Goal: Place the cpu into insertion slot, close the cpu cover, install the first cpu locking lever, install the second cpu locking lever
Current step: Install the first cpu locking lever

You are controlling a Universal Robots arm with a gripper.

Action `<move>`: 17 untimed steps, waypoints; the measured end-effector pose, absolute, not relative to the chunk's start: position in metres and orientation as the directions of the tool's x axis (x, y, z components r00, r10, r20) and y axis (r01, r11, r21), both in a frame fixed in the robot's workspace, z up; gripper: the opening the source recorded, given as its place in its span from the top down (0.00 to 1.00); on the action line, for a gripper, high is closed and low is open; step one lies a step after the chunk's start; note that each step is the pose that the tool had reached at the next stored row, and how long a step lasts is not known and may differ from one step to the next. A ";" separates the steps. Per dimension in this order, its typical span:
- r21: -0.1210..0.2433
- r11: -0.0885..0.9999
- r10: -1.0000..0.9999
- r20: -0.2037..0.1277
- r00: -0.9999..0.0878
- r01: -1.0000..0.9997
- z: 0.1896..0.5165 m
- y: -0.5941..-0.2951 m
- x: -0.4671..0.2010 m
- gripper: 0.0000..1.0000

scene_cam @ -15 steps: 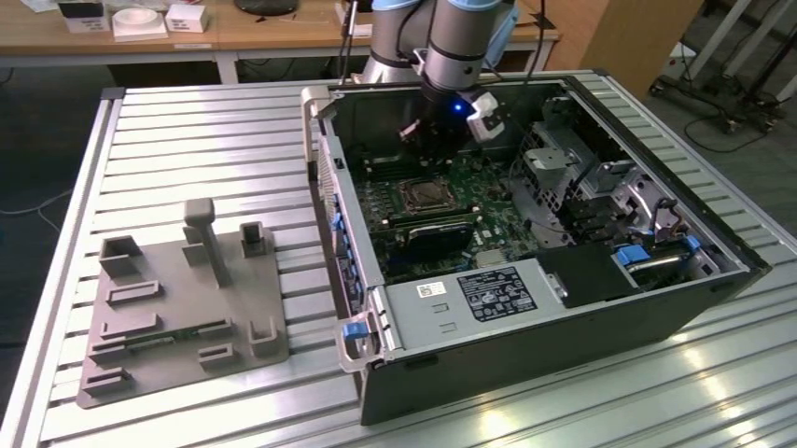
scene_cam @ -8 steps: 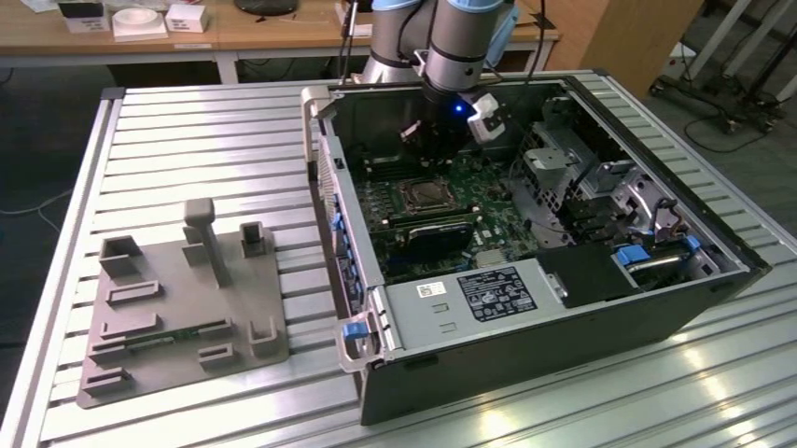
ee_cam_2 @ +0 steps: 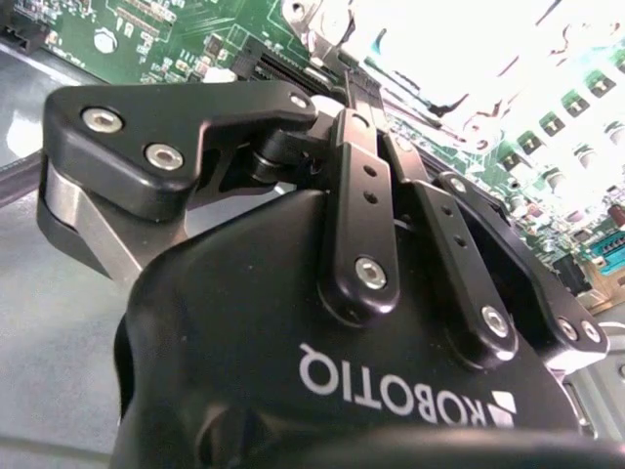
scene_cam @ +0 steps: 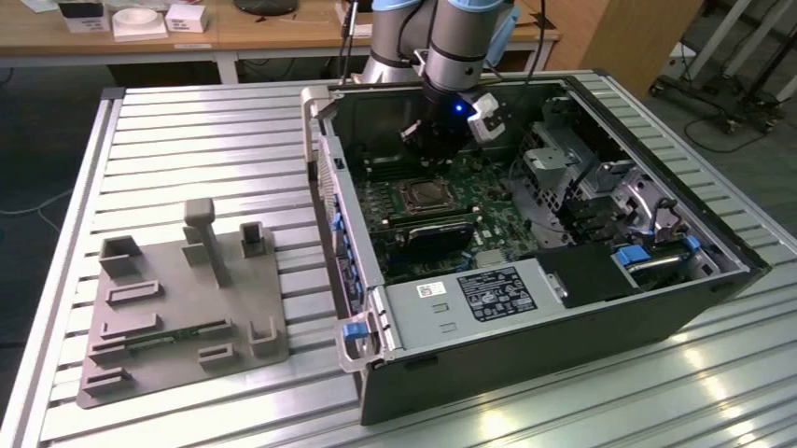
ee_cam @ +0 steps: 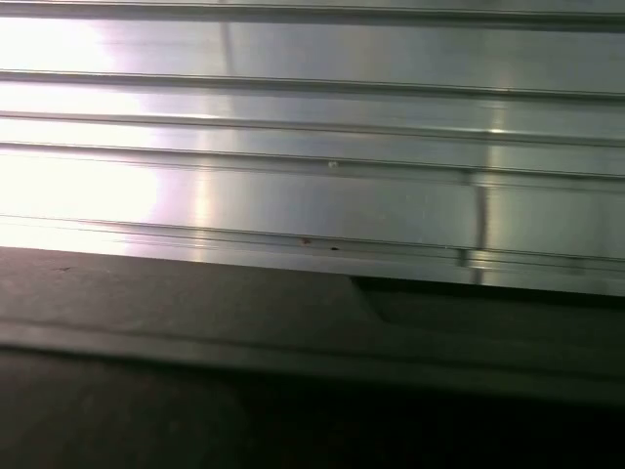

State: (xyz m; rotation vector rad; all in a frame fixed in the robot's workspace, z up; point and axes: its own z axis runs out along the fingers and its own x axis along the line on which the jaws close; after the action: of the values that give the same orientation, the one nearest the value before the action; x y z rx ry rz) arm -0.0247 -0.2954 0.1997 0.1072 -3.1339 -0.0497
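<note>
Cpu [scene_cam: 424,196] sat in the slot mid-motherboard, likely light, stiff, fragile, best gripped by edges; gripper [scene_cam: 430,152] hovered, fingers together.

Insertion slot [scene_cam: 425,196] — inside case [scene_cam: 373,392]

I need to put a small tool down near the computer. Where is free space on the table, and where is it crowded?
The slatted table is bare behind the grey fixture plate, up to the open computer case, and along the near edge in front of the case. Inside the case it is crowded: the gripper hangs above the insertion slot.
</note>
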 end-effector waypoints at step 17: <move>0.030 0.997 -0.068 0.005 -0.998 -0.068 0.200 -0.299 -0.025 0.90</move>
State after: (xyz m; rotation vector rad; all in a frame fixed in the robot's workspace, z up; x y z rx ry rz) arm -0.0247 -0.2986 0.1998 0.1072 -3.1337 -0.0468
